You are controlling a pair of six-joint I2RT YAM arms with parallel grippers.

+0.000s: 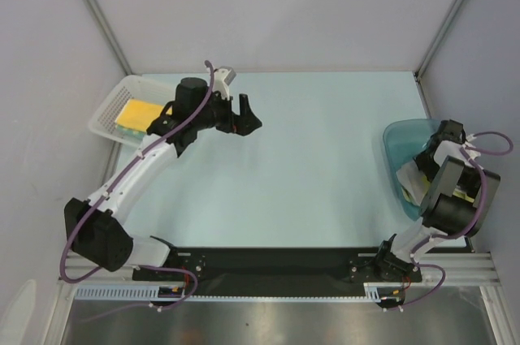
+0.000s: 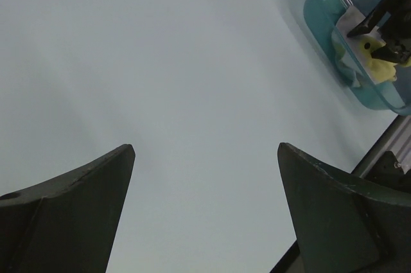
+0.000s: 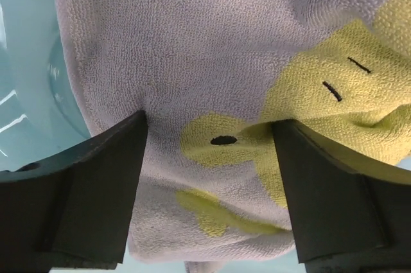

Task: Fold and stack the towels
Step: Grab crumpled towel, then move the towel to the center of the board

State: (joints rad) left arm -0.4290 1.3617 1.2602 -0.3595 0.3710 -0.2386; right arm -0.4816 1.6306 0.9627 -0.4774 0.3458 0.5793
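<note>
A pale towel with yellow chick figures [image 3: 212, 48] lies crumpled in the blue translucent tub [image 1: 398, 131]. My right gripper [image 3: 209, 128] is down in the tub, open, with its fingers [image 3: 96, 189] straddling a fold of this towel. In the top view the right gripper [image 1: 416, 176] is mostly hidden by its arm. A folded olive-yellow towel [image 1: 138, 115] lies in the white mesh basket [image 1: 110, 109]. My left gripper [image 1: 244, 114] is open and empty above bare table, right of the basket. In the left wrist view the left gripper [image 2: 205, 151] is seen wide open over the table.
The tub [image 2: 321, 35] with its pale yellow towel [image 2: 376, 64] stands at the table's right edge, near the frame post. The basket stands at the far left against the wall. The black rail [image 1: 276, 268] with both arm bases runs along the near edge.
</note>
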